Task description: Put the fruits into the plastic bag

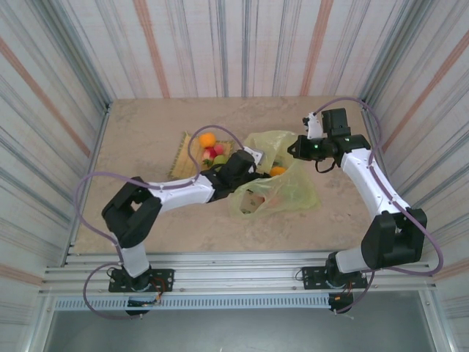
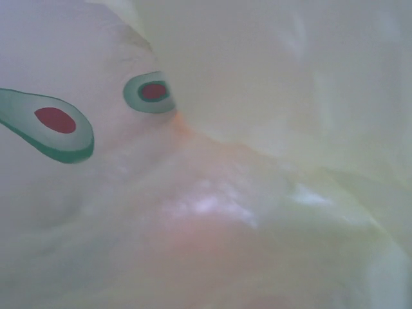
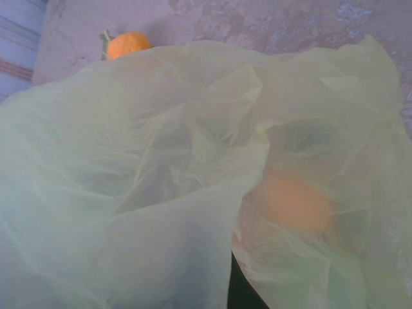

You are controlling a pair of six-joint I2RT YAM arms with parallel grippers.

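The overhead view is bright, evenly lit and sharp throughout, with only faint soft shadows on the surface. The left wrist view is badly blurred and washed out, with the plastic bag very close and white glare mid-frame. The right wrist view is hazy and pale at lower left.

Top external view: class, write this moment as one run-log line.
left hand: in plastic bag mouth, grip unclear | right hand: shut on bag rim | orange fruit: in bag | other fruits: on mat

White arm segs, black joints, lilac cables, green LED on rt wrist
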